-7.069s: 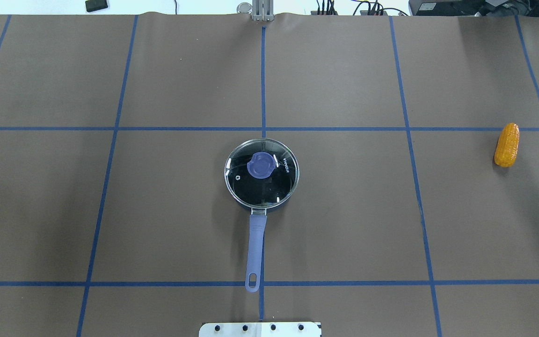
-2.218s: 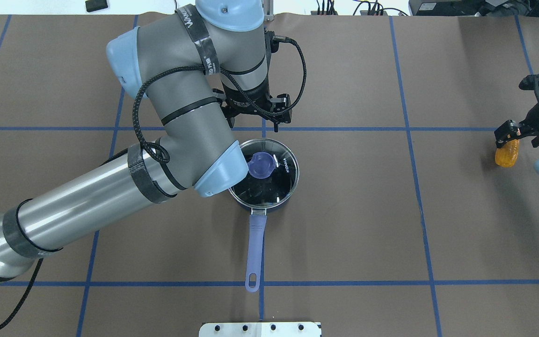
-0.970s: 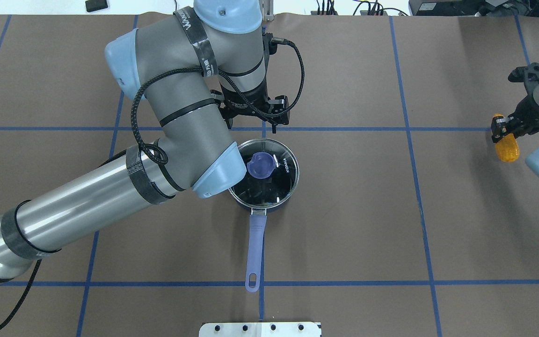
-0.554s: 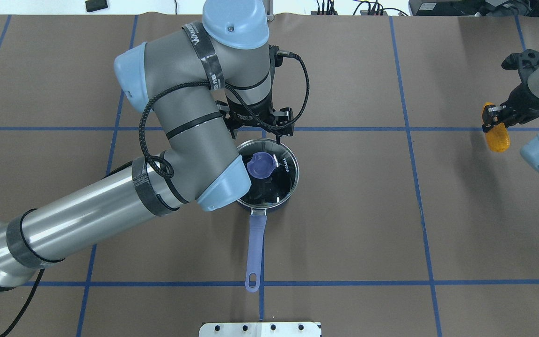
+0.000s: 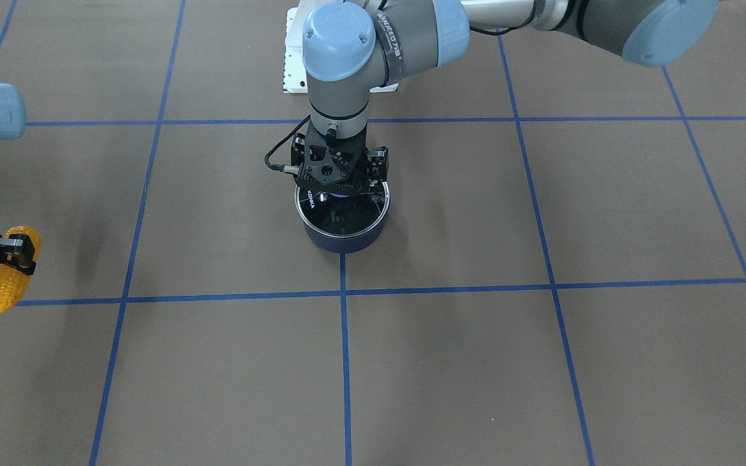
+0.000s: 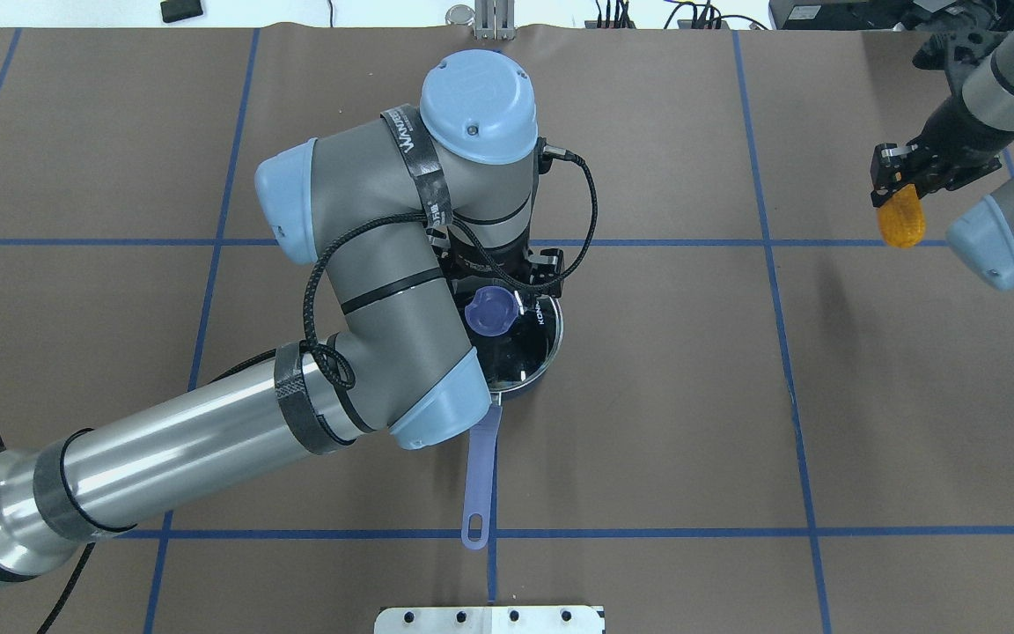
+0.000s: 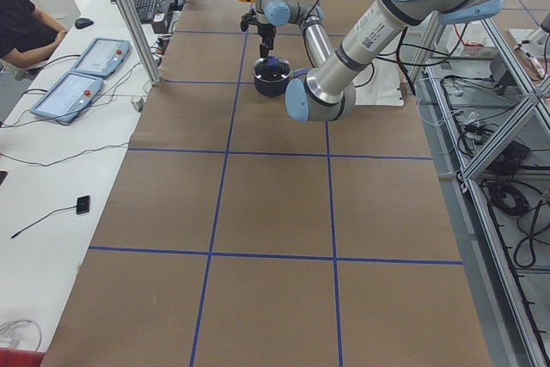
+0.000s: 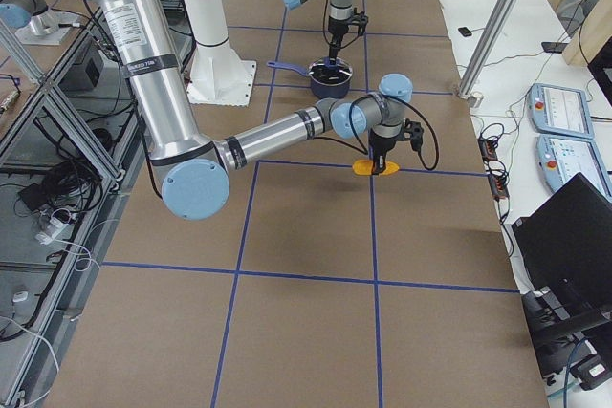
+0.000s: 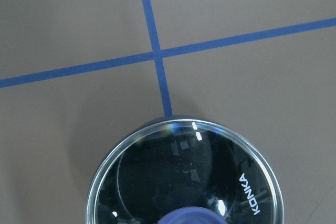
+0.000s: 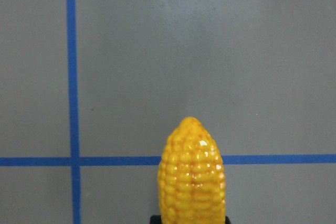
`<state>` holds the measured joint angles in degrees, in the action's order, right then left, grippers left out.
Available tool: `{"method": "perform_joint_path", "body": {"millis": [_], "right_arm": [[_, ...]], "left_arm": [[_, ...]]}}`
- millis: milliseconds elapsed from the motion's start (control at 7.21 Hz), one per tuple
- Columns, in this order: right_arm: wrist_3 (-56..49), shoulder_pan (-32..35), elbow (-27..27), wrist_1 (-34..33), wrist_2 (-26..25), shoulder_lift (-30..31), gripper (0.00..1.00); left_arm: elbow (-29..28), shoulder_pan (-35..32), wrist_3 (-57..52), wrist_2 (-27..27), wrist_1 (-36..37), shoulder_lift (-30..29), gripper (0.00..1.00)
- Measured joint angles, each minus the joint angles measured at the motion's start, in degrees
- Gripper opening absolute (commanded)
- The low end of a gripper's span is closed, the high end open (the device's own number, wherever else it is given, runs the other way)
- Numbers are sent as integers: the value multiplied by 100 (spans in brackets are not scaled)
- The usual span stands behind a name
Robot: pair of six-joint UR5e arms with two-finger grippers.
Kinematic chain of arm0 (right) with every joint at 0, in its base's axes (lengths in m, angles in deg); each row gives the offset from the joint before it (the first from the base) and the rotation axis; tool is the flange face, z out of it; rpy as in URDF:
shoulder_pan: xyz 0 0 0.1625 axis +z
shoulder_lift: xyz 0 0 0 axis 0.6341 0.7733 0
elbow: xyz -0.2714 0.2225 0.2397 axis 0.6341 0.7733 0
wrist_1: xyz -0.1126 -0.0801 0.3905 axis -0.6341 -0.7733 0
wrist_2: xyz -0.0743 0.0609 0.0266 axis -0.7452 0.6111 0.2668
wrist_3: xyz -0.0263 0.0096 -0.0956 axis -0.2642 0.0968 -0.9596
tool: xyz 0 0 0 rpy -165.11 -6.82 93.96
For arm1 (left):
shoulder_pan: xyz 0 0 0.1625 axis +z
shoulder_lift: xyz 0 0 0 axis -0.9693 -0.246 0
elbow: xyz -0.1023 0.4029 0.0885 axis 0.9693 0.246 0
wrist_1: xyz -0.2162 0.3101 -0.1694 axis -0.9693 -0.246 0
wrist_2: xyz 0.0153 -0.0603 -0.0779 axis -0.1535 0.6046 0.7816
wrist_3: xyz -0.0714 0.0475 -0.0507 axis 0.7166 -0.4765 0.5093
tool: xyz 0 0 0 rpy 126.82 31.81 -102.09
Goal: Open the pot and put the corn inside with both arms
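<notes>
Camera across table: black left gripper [image 5: 340, 186] poised over round clear glass lid [image 5: 344, 219] of small dark navy saucepan [image 5: 342, 243], jaws look spread, nothing held. Best play: centre on knob, drop straight, close.
Overhead: purple-blue knob [image 6: 489, 313] just robot-side of that gripper. Black right gripper [image 6: 899, 176] clamps yellow-orange corn cob [image 6: 901, 222], well apart from saucepan.

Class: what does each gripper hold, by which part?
The right gripper holds the corn cob near its blunt end; the left gripper, above the lid, nothing.
</notes>
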<state>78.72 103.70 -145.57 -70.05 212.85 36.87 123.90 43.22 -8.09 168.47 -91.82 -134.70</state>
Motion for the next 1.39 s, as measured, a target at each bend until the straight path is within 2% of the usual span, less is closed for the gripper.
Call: {"method": "perform_joint_path", "body": {"millis": [277,832,1248,1386], "right_arm": [[172,-38,-196,-322,-2,-237,26],[467,-179,-281,-373,-15,-402,27],[475,-219,-301,-366,-19,-405,28],[477,-242,-333,-367,-19,-408,28]], "left_arm": [[-46,54,-132,11,-24,33,98],[-90,90,-273,42,-130,122,94],[-203,119,-255,58,-320,126,64],[-191,119,-250,67,-319,129,60]]}}
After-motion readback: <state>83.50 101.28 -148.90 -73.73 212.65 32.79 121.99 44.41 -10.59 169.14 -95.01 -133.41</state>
